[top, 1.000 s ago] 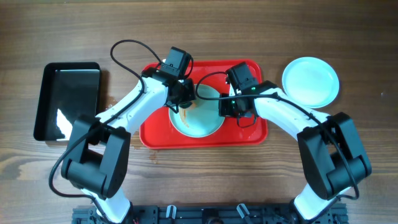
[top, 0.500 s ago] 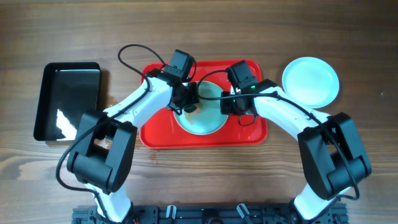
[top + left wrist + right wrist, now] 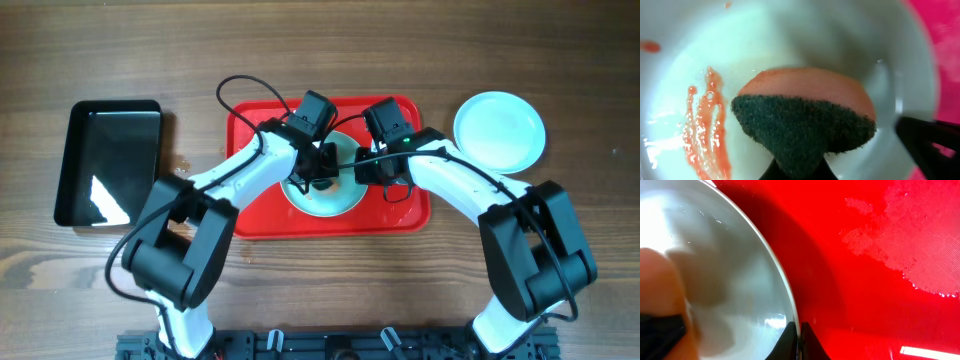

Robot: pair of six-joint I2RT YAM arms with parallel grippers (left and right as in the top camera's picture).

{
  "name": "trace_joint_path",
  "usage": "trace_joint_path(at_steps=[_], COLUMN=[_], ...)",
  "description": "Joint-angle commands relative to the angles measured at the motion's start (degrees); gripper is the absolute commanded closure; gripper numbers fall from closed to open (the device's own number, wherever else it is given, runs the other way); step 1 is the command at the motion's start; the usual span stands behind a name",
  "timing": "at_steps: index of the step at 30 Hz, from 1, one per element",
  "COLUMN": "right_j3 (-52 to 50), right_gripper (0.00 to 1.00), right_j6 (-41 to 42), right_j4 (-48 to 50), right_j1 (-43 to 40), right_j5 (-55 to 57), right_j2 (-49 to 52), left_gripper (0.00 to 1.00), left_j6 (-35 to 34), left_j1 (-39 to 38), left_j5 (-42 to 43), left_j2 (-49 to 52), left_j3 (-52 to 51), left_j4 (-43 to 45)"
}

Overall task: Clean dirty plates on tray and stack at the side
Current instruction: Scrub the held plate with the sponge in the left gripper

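From overhead, the left gripper [image 3: 318,172] is now working over the middle of the dirty plate [image 3: 322,203], which is lying at the centre of the red tray [image 3: 258,212]. Over the last second it has been sweeping across from that plate's left rim. The right gripper [image 3: 362,175] is staying put at the plate's right rim, and a clean plate [image 3: 500,130] is lying on the table just right of the tray. In the left wrist view, the left jaws are clamping a green-faced orange sponge [image 3: 805,125] and pressing it on the plate's floor. Orange-red streaks [image 3: 705,140] are still lying to its left, so this pass is probably not finishing the job. In the right wrist view, the right fingers are pinching together on the plate's rim, steadying it over the tray's floor for further strokes.
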Motion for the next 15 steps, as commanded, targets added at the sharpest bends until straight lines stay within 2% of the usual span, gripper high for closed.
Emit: trace_joint_path(at_steps=[1, 9, 15], right_j3=[1.29, 1.29, 1.29], right_gripper=[0.96, 0.96, 0.96], right_j6=[-0.81, -1.07, -1.03], right_j4=[-0.35, -1.38, -1.36], right_j1=[0.39, 0.39, 0.39], right_j5=[1.9, 3.43, 3.39], right_j2=[0.92, 0.92, 0.92], left_gripper=[0.96, 0.96, 0.96], left_j6=[-0.74, -0.74, -0.33], left_j1=[-0.11, 1.88, 6.43], left_j5=[-1.14, -16.85, -20.04], left_j2=[2.38, 2.36, 2.32], left_j3=[0.26, 0.28, 0.28], left_j4=[-1.03, -8.02, -10.78])
